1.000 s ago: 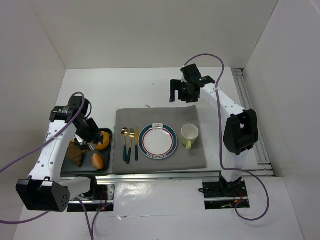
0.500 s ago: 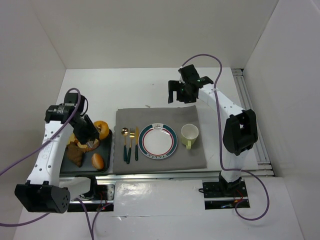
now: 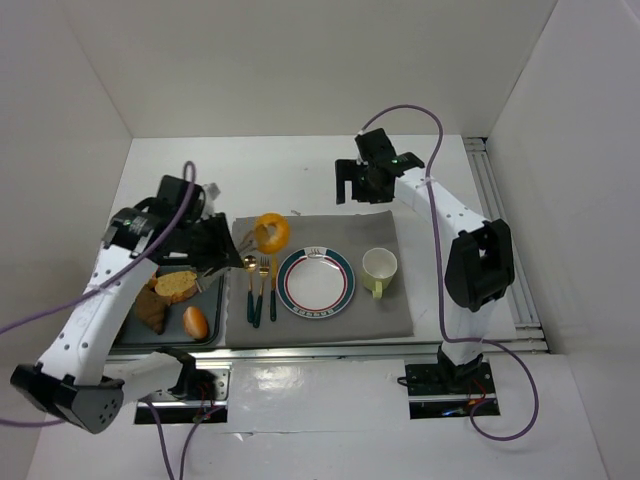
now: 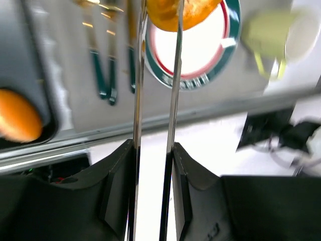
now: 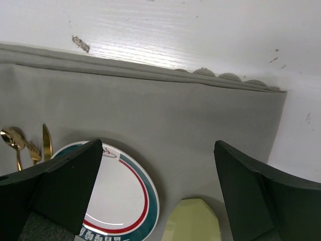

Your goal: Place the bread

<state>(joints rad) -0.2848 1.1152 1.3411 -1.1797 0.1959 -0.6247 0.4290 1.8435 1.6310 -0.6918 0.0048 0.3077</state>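
aloft, ring bread (image 3: 271, 233) pinched in left fingers (image 4: 175, 90), above grey mat (image 3: 390, 318)

The left gripper (image 3: 235, 264) is raised and clamped on the bread (image 3: 273, 230); the right gripper (image 5: 157, 150) is spread wide.

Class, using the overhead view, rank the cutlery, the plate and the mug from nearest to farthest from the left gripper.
1. The cutlery: on the left part of the mat, just nearer the bases than the left gripper, which holds the bagel.
2. The plate: middle of the mat, to the gripper's right.
3. The mug: right part of the mat, farthest.
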